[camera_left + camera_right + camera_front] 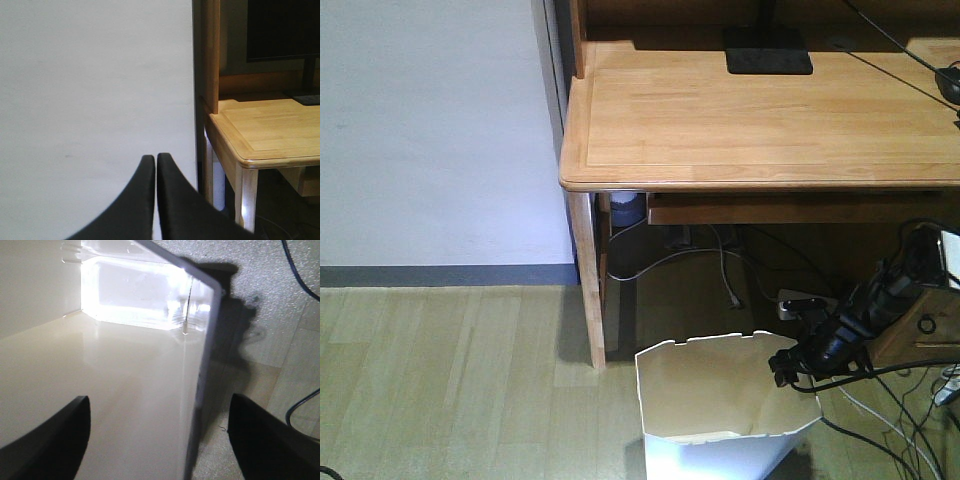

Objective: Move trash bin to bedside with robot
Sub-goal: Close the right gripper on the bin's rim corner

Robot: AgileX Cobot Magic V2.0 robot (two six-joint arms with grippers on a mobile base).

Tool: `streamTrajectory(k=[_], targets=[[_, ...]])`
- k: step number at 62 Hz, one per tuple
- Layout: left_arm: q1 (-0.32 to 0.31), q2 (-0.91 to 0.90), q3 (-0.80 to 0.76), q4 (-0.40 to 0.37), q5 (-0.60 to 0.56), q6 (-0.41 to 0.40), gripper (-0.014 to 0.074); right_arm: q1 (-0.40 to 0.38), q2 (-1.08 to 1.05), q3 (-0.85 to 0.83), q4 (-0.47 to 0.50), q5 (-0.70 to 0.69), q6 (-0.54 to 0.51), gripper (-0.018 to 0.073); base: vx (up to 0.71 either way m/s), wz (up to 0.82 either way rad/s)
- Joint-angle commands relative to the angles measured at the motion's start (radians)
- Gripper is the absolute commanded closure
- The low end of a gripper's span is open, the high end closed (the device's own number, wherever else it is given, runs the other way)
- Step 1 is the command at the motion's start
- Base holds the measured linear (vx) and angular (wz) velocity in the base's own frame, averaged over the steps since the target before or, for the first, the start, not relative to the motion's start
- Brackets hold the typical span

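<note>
faceted white trash bin, black right pincer astride rim

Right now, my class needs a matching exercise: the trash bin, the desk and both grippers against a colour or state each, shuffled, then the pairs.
Things:
1 trash bin
2 desk
3 left gripper
4 right gripper

States:
A fingers shut together
B light wood
C fingers apart, astride the bin's wall
D white, on the floor

Pairs: 1-D, 2-B, 3-A, 4-C
</note>
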Motion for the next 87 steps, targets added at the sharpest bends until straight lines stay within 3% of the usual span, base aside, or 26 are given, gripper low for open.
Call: streamTrajectory(k=[1, 17, 25, 39, 62, 69, 75, 81, 87], targets=[[-0.006, -0.009, 0.012, -0.009, -0.074, -0.014, 0.0603, -0.003, -0.019, -0.055, -0.001, 0.028, -0.011, 0.0019, 0.00, 0.00], [-0.006, -0.009, 0.012, -0.009, -0.074, -0.014, 0.0603, -0.003, 0.054, -0.160, -0.001, 0.044, 0.023, 0.0026, 0.00, 0.00], [-0.006, -0.009, 0.012, -0.009, -0.074, -0.014, 0.0603, -0.003, 0.073, -0.202, -0.002, 0.080, 0.043, 0.0107, 0.00, 0.00], [-0.006, -0.009, 0.012, -0.009, -0.074, -0.014, 0.0603, -0.003, 0.079, -0.235, -0.012, 0.141, 0.057, 0.0574, 0.00, 0.00], [-0.006, -0.009, 0.012, -0.009, -0.074, -0.014, 0.0603, -0.005, 0.054, -0.227, 0.002, 0.156, 0.031, 0.0566, 0.00, 0.00], [-0.006, -0.009, 0.012, -0.009, -0.074, -0.014, 0.0603, -0.008, 0.009, -0.166, 0.103, 0.124, -0.074, 0.0564, 0.00, 0.00], [-0.006, -0.009, 0.012, -0.009, -0.074, -0.014, 0.0603, -0.028, -0.037, -0.098, 0.285, 0.118, -0.250, 0.0564, 0.00, 0.00], [-0.006, -0.009, 0.012, -0.009, -0.074, -0.014, 0.0603, -0.073, -0.082, -0.026, 0.519, 0.206, -0.506, 0.0564, 0.00, 0.00], [-0.006, -0.009, 0.012, -0.009, -0.074, -0.014, 0.0603, -0.132, -0.124, 0.039, 0.666, 0.358, -0.671, 0.0564, 0.00, 0.00]])
